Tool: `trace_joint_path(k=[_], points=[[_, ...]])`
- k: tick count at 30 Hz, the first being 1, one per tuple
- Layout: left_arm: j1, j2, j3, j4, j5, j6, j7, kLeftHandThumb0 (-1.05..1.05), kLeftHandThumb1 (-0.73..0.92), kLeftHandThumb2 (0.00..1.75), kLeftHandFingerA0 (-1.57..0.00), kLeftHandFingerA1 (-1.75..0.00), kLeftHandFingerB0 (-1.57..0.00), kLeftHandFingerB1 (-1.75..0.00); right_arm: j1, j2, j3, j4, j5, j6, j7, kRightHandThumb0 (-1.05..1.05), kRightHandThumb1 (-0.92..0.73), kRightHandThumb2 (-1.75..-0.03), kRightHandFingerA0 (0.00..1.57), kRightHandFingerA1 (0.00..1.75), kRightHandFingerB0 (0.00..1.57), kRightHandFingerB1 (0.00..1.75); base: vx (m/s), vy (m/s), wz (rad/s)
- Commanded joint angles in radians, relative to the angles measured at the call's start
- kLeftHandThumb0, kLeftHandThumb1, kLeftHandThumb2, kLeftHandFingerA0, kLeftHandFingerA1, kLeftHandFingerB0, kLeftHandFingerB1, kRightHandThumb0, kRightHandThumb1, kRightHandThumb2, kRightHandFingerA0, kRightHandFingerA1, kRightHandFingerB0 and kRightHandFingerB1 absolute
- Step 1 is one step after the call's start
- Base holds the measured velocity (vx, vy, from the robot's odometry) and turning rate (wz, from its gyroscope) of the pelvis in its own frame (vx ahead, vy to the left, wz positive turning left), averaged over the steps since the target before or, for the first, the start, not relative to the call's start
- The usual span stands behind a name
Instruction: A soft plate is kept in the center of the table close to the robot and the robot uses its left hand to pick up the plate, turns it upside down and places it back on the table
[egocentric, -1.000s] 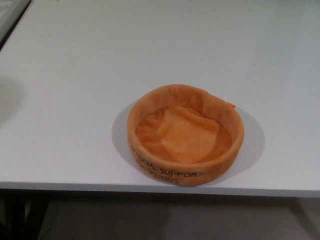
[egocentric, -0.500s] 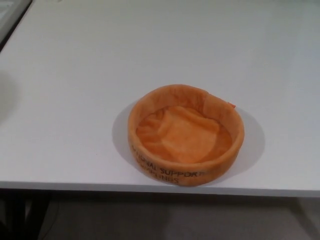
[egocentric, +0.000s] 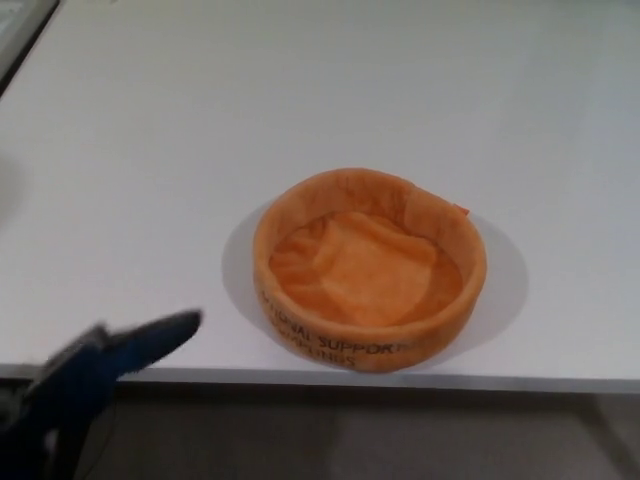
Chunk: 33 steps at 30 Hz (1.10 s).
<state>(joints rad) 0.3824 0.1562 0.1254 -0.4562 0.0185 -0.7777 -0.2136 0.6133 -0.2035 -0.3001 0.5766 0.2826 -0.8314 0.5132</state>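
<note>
So the orange soft plate (egocentric: 369, 268) sits right side up on the white table (egocentric: 300, 120), near the front edge, with black lettering on its side. Left hand (egocentric: 95, 365) pokes in at the bottom-left corner, blurry, well apart from the plate; can't tell how its fingers are set.

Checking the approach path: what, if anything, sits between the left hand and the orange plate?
Nothing visible. Only bare white table separates the left hand, at the table's near edge, from the soft plate to its right.
</note>
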Motion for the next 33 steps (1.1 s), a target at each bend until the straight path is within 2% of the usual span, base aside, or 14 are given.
trace_joint_path(k=[1, 4, 5, 6, 10, 18, 24, 33], points=[[-0.14, 0.02, -0.029, -0.017, 0.158, 0.107, -0.009, -0.85, 0.8, 0.65, -0.46, -0.54, -0.43, -0.33, -0.007, -0.009, -0.012, 0.005, 0.034, -0.038, 0.03, -0.68, -0.82, -0.66, 0.49, 0.37, 0.47, 0.35, 0.0, 0.0, 0.0], [-0.234, 0.045, -0.072, -0.005, 0.194, 0.164, -0.037, -0.83, 0.76, 0.64, -0.47, -0.52, -0.44, -0.33, -0.01, -0.005, -0.011, 0.011, 0.034, -0.035, 0.032, -0.7, -0.81, -0.65, 0.48, 0.37, 0.47, 0.35, 0.0, 0.0, 0.0], [-0.259, 0.048, -0.089, -0.002, 0.213, 0.186, -0.043, -0.84, 0.75, 0.63, -0.5, -0.52, -0.44, -0.35, -0.008, -0.004, -0.012, 0.01, 0.036, -0.035, 0.034, -0.77, -0.71, -0.75, 0.47, 0.42, 0.43, 0.39, 0.0, 0.0, 0.0], [-0.29, 0.051, -0.106, 0.009, 0.237, 0.197, -0.049, -0.85, 0.75, 0.63, -0.5, -0.51, -0.45, -0.33, -0.009, -0.005, -0.014, 0.012, 0.031, -0.041, 0.031, -0.71, -0.82, -0.66, 0.49, 0.38, 0.46, 0.35, 0.0, 0.0, 0.0], [-0.425, 0.063, -0.184, 0.082, 0.365, 0.218, -0.054, -0.86, 0.76, 0.63, -0.49, -0.51, -0.43, -0.35, -0.018, -0.007, -0.017, 0.016, 0.025, -0.05, 0.028, -0.69, -0.82, -0.66, 0.5, 0.38, 0.47, 0.35, 0.0, 0.0, 0.0], [-0.55, 0.063, -0.28, 0.2, 0.472, 0.235, -0.037, -0.84, 0.72, 0.62, -0.51, -0.5, -0.44, -0.35, -0.015, -0.009, -0.016, 0.004, 0.032, -0.033, 0.035, -0.68, -0.82, -0.65, 0.51, 0.37, 0.47, 0.35, 0.0, 0.0, 0.0], [-0.664, 0.071, -0.36, 0.376, 0.604, 0.187, 0.039, -0.83, 0.74, 0.63, -0.51, -0.48, -0.43, -0.33, -0.027, -0.008, -0.019, 0.025, 0.031, -0.039, 0.043, -0.7, -0.81, -0.66, 0.5, 0.36, 0.46, 0.35, 0.0, 0.0, 0.0], [-0.779, 0.099, -0.454, 0.567, 0.778, 0.229, 0.123, -0.85, 0.72, 0.63, -0.55, -0.48, -0.45, -0.33, -0.023, -0.01, -0.018, 0.033, 0.03, -0.044, 0.052, -0.7, -0.82, -0.66, 0.51, 0.37, 0.46, 0.35, 0.0, 0.0, 0.0]])
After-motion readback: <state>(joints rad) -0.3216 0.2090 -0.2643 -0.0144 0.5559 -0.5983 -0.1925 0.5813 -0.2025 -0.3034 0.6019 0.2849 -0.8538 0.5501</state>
